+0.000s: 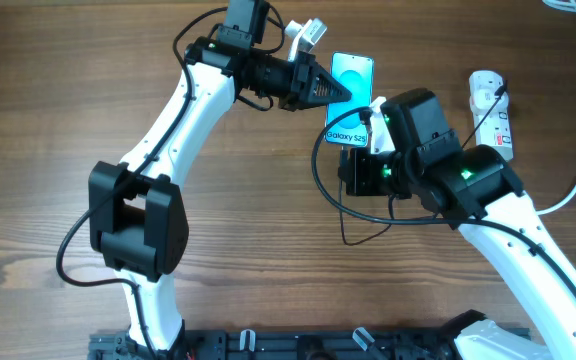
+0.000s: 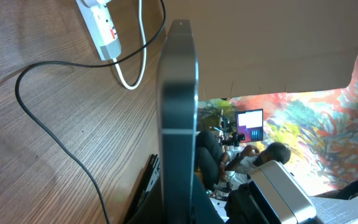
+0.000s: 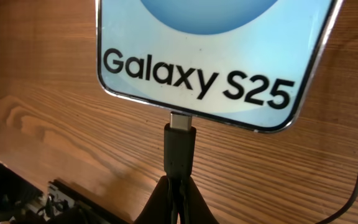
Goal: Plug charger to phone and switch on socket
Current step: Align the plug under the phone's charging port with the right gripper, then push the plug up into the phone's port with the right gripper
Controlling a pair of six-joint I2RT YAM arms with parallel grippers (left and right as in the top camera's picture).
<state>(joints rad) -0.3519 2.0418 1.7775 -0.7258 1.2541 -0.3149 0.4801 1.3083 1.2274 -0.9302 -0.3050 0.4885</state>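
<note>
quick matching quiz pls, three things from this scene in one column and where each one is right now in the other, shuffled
Things:
1. phone
2. charger plug
3. power strip

Places:
A. lying on the table, apart from both arms
B. pinched by the right pincer, at the phone's port
C. held at its side by the left pincer

Pairs: 1-C, 2-B, 3-A
</note>
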